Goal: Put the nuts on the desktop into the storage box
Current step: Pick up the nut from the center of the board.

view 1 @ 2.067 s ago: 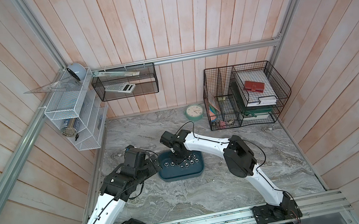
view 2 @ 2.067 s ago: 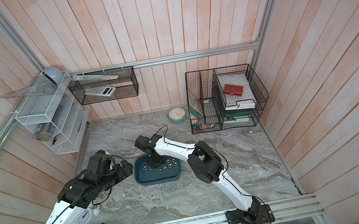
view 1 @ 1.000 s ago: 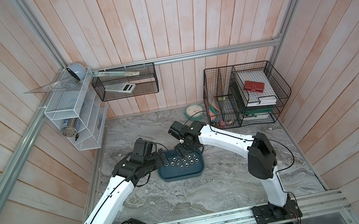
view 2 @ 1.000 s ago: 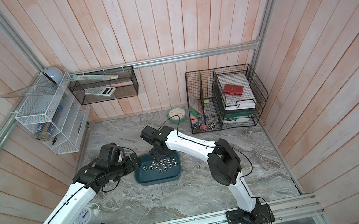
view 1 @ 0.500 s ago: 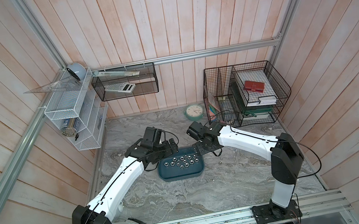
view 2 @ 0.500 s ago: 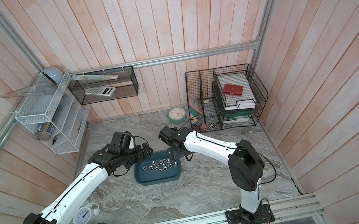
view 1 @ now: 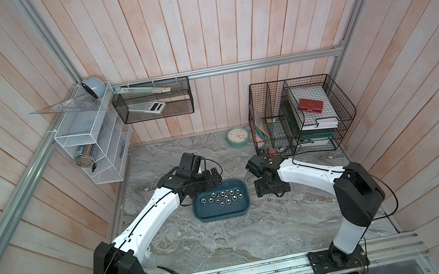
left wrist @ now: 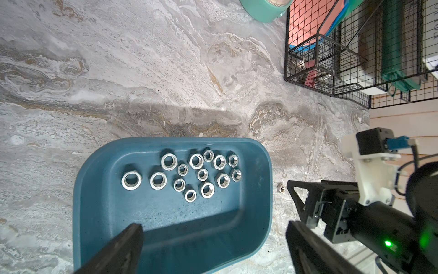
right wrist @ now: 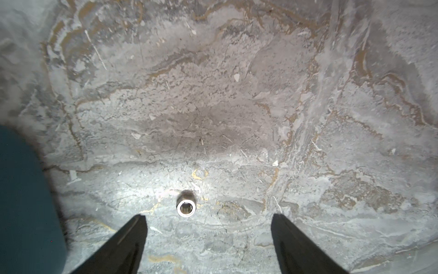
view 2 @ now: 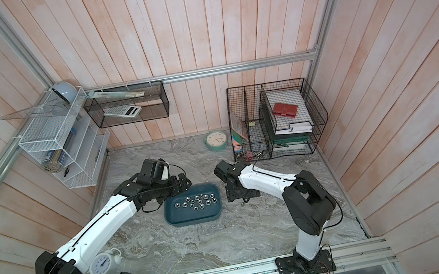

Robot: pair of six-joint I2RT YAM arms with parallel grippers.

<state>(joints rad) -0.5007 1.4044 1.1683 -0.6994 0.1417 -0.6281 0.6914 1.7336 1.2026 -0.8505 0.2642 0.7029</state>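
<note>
box (view 1: 222, 213): many nuts (view 1: 224, 197) lie inside | loose nut (right wrist: 186, 207): on desktop (view 1: 229, 241), just beside box | left gripper (left wrist: 213, 230): spread wide, empty, over box edge | right gripper (right wrist: 208, 216): spread wide, empty, over loose nut

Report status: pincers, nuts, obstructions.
Both pincers open, empty; left pincer over storage box, right pincer over desktop. Most nuts boxed; one loose nut lies before right pincer. Path clear.
</note>
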